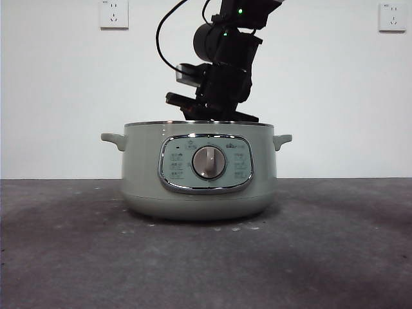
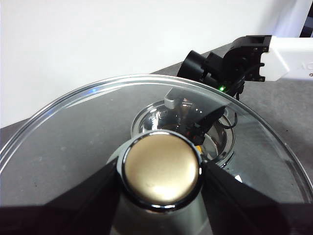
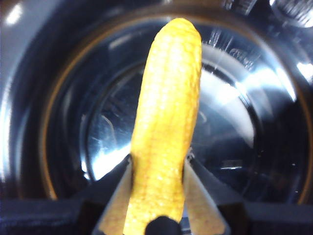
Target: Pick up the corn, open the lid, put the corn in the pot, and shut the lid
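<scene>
Overhead, right end effector (image 3: 159, 196) clamping corn (image 3: 166, 127) inside open pot (image 1: 199, 174), left end effector (image 2: 161, 171) gripping lid (image 2: 73, 127) knob

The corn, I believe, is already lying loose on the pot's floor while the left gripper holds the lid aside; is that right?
Not quite: the right wrist view shows the corn clamped in the right gripper, above the pot floor. The left gripper does hold the lid aside.
</scene>
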Controlling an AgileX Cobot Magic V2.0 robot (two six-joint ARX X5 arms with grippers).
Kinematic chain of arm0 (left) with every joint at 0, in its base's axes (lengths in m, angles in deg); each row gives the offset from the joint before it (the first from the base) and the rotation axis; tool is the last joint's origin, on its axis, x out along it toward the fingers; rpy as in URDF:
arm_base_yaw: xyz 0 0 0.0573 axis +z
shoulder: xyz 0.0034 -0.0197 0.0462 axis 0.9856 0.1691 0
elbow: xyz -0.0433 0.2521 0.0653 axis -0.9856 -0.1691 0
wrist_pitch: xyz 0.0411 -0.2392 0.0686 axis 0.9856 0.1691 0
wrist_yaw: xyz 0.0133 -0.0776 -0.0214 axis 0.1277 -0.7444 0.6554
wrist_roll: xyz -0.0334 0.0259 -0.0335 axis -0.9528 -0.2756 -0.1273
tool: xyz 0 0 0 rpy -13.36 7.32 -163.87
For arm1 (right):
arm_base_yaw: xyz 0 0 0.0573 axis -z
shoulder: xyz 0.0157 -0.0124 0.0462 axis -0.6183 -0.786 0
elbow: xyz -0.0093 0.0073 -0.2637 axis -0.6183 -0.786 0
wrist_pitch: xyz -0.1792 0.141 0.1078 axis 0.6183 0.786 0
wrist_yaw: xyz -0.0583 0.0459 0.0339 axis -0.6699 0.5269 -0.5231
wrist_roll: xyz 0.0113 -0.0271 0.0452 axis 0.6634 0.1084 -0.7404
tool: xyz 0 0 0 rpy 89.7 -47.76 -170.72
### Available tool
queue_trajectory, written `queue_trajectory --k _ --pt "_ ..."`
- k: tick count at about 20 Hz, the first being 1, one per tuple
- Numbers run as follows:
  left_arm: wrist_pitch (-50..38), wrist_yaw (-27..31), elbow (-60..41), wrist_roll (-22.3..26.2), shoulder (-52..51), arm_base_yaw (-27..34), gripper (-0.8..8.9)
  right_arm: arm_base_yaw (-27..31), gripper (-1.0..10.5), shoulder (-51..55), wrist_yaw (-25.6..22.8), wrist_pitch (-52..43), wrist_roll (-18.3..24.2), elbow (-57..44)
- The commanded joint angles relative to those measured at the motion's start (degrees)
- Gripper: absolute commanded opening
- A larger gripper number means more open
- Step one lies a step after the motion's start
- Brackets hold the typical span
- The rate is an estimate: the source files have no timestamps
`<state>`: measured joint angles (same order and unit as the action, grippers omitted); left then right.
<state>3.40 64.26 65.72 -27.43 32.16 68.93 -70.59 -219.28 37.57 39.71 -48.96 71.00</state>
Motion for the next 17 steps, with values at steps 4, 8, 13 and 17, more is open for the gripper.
queue_trajectory --k 4,8,13,17 --pt "-2.7 -0.4 0.7 -0.3 -0.7 0.2 -0.08 -0.2 0.3 -1.5 -1.0 0.8 0.6 0.3" --pt "-2.6 -0.4 0.7 -0.3 -0.6 0.2 -0.08 -0.3 3.7 -1.5 -1.0 1.7 0.6 0.7" --pt "-2.7 -0.5 0.7 -0.3 -0.5 0.2 -0.08 -0.5 3.8 -1.4 -1.0 12.1 0.6 15.0" --pt "-3.7 -0.5 0.7 -0.1 2.1 0.2 -0.08 -0.5 3.8 1.7 0.7 20.0 -2.5 29.2"
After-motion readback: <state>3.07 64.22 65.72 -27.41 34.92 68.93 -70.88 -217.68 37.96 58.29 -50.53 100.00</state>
